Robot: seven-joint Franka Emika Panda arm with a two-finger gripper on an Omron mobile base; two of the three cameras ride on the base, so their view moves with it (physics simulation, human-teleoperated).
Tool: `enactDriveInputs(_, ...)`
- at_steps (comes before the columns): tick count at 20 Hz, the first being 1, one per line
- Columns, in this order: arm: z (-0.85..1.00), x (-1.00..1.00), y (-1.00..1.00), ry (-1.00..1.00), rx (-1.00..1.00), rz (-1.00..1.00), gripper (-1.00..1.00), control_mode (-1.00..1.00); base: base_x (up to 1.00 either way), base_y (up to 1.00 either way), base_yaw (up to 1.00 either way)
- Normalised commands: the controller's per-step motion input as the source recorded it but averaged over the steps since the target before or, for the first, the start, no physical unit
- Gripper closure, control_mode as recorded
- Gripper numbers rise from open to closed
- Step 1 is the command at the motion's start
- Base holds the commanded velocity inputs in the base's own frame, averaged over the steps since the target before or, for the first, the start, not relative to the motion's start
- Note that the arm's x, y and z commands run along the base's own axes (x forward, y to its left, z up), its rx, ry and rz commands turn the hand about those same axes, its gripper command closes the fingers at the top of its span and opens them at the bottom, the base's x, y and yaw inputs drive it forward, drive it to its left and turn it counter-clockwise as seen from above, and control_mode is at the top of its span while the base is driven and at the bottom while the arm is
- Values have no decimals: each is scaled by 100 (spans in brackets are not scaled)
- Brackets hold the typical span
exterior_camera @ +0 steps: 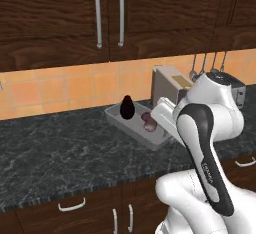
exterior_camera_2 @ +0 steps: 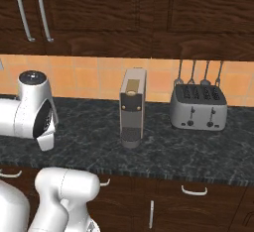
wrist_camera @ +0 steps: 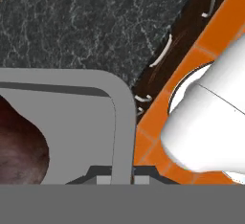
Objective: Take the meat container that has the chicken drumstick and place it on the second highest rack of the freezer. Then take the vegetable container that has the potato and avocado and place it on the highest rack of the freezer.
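Observation:
The vegetable container (exterior_camera: 117, 119) is a grey tray, slightly tilted over the dark counter (exterior_camera: 60, 148). In it stand the near-black avocado (exterior_camera: 127, 108) and the reddish potato (exterior_camera: 148, 121). My gripper (exterior_camera: 164, 127) is at the tray's right end, mostly hidden behind my own arm. In the hand view the gripper (wrist_camera: 115, 179) is shut on the tray's rim (wrist_camera: 123, 122). There the potato (wrist_camera: 19, 146) lies inside the tray at the left. The meat container, the chicken drumstick and the freezer are out of view.
A coffee machine (exterior_camera_2: 133, 108) and a toaster (exterior_camera_2: 198, 107) stand on the counter to the right, with utensils (exterior_camera_2: 198, 75) hanging above. Dark upper cabinets (exterior_camera: 107, 15) hang overhead. In the hand view the counter edge, drawer handles (wrist_camera: 162, 53) and orange floor (wrist_camera: 225, 22) lie below.

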Motion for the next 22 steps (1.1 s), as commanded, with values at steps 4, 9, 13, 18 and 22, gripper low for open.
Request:
enactDriveInputs(4,91,-83,0,9,-4,22,100,-100,0,0,0)
enactDriveInputs(9,69,-100,-21,1,-8,25,100,-100,0,0,0)
enactDriveInputs(13,60,-79,-49,0,-6,26,100,-100,0,0,0)
enactDriveInputs(18,46,-36,-11,0,0,16,100,-100,0,0,0)
enactDriveInputs(22,17,-34,0,0,0,1,100,-100,0,0,0)
